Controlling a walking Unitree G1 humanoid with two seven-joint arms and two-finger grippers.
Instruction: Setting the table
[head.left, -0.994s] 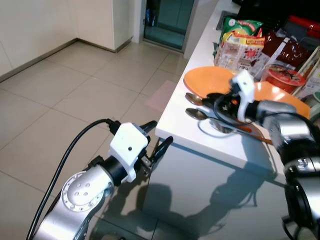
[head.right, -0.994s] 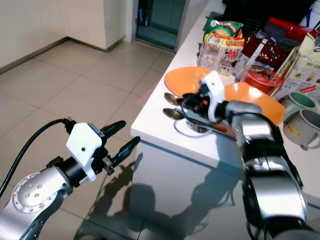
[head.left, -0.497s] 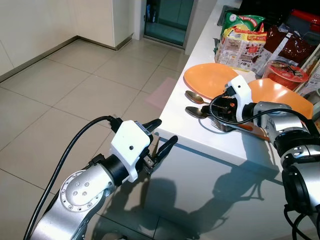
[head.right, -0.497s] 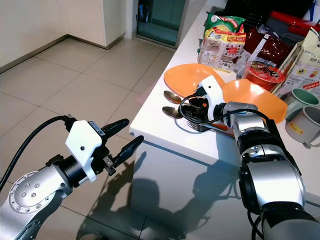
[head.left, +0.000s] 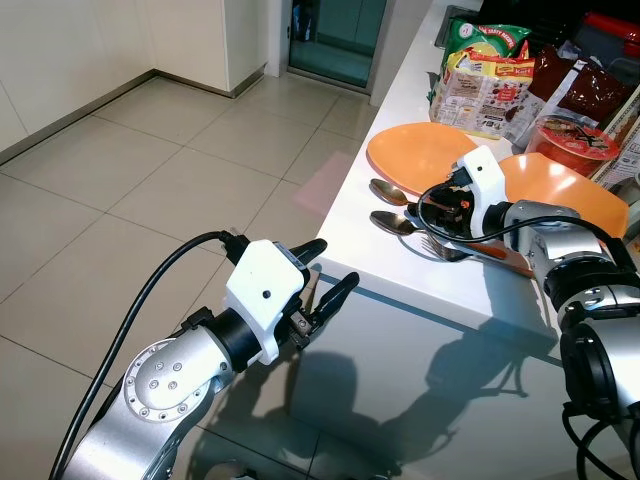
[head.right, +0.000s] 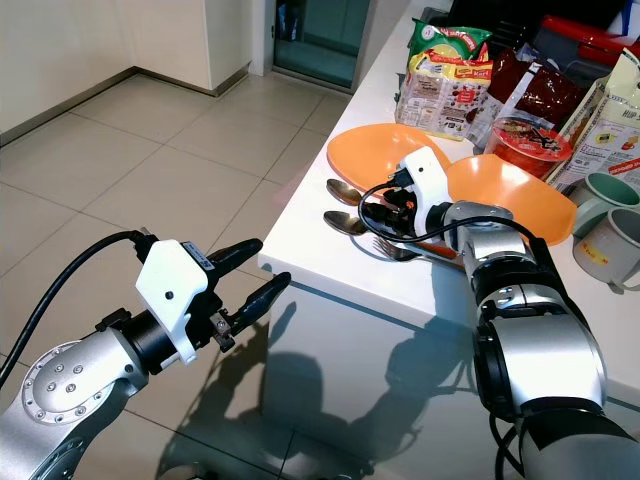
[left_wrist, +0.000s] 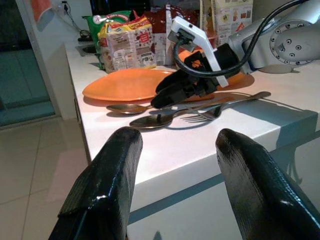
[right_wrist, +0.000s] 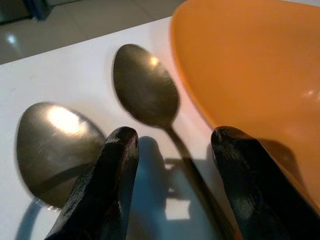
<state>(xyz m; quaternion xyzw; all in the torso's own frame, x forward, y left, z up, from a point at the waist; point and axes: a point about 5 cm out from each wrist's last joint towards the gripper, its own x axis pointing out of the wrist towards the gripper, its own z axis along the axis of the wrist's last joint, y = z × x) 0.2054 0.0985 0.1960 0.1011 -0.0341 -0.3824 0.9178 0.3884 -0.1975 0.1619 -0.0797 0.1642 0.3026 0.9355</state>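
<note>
**R gripper over cutlery at counter edge: risk notes**

Risks. We judge the main hazard is proximity to the counter (head.left: 400, 275) edge: the two spoons and the fork lie near the front corner, so a sideways nudge from the R gripper (head.right: 385, 213) could slide one off onto the tile floor (head.left: 150, 170). Second risk: the spoon handle is thin, flat and glossy metal; we expect the fingers to slip or pinch air if they close too high. Third: the near orange plate (right_wrist: 250, 75) sits just beside the spoon, so a descending finger may clip its rim and shift it.

Gripper state. R gripper: fingers (right_wrist: 107, 195) apart, straddling the handle of the far spoon (right_wrist: 145, 87), nothing held. L gripper (head.left: 325, 290): fingers apart, empty, hovering off the counter, slightly above and in front of its corner.

Task items. Far spoon (head.left: 385, 190) lies next to the plate (head.left: 415, 160); near spoon (head.left: 392, 222) lies parallel, just beside it, closer to the edge. Fork (head.left: 440, 247) lies just beside the near spoon, tines toward the spoon bowls. All three are dull grey metal w/ bright highlights. A 2nd orange plate (head.left: 565, 190) sits beyond the R wrist. Noodle packs (head.left: 485, 75) and a red cup (head.left: 570, 145) stand behind, well apart from the cutlery.
</note>
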